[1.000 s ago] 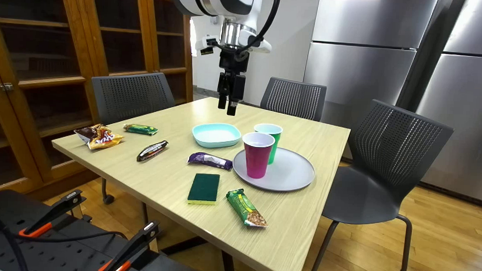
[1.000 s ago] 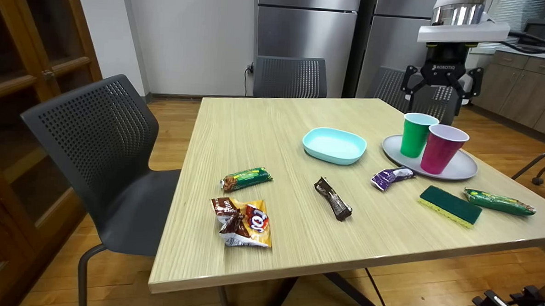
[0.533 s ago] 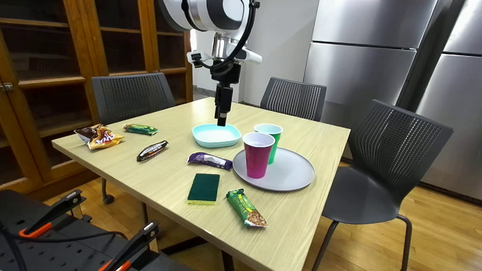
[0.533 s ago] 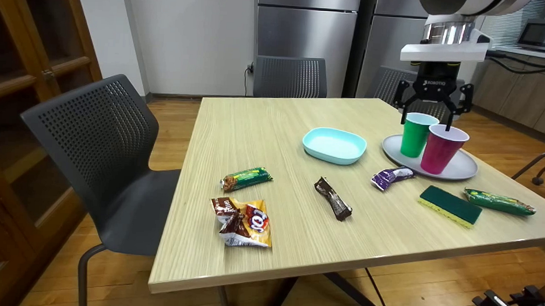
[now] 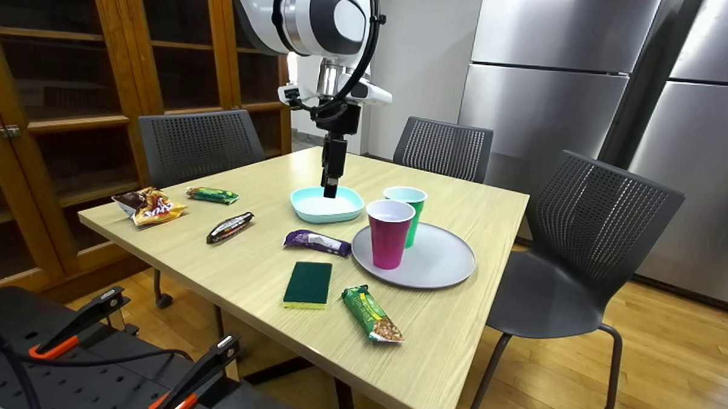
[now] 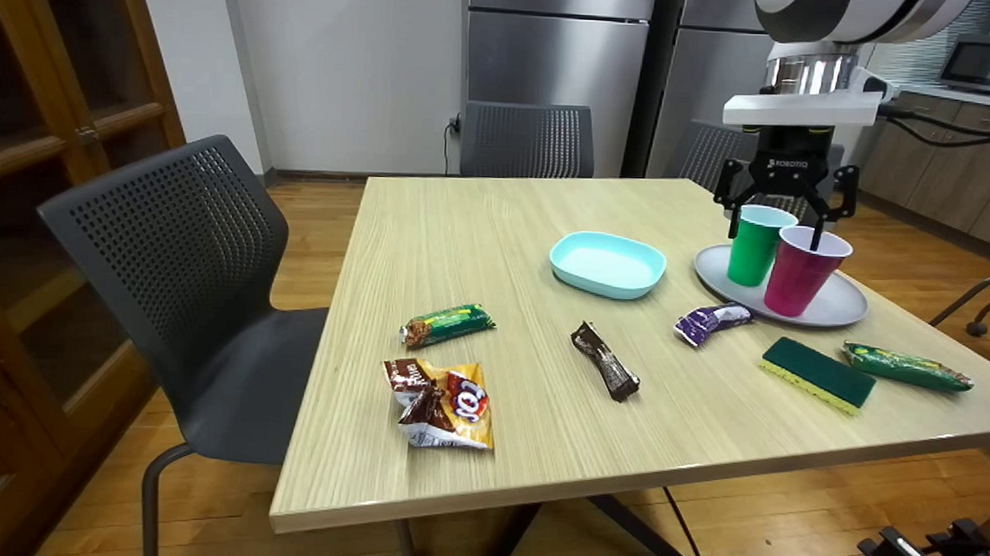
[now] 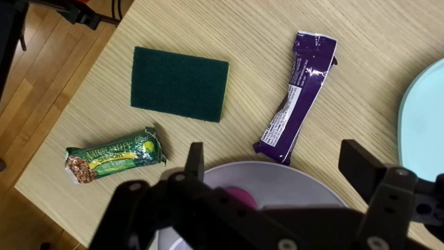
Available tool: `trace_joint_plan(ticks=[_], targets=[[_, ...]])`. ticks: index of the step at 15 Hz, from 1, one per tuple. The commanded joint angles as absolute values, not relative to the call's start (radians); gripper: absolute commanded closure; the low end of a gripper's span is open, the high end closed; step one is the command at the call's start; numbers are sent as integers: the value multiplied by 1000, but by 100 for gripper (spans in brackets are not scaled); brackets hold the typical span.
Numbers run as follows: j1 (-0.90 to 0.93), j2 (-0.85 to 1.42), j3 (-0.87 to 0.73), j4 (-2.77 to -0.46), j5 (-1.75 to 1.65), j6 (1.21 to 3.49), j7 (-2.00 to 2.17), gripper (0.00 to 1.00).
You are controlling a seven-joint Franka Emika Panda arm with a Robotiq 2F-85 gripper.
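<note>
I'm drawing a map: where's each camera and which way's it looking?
In an exterior view, from the side by the sponge, looking down across the table; the arm and gripper show.
In an exterior view, from the side by the snack bag, looking toward the fridges; arm and gripper show.
Wrist view: on the wrist, looking down at the table; the gripper's fingers show.
Both exterior views share the pink cup and green cup.

In an exterior view you look down at an angle across the table, facing the refrigerators; in an exterior view you face the pale wall, with the crinkled bag up front. Those 2 share most of the table. Your wrist view peers steeply down, much closer, sharing the purple bar with both.
</note>
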State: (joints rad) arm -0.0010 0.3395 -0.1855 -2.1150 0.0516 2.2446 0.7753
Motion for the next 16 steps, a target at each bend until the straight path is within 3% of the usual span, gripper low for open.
trace_joint_plan(ticks=[1, 16], targets=[[-6, 347, -179, -2126, 59, 2262, 814, 0], [-1, 520, -157, -2117, 230, 2460, 943, 0]])
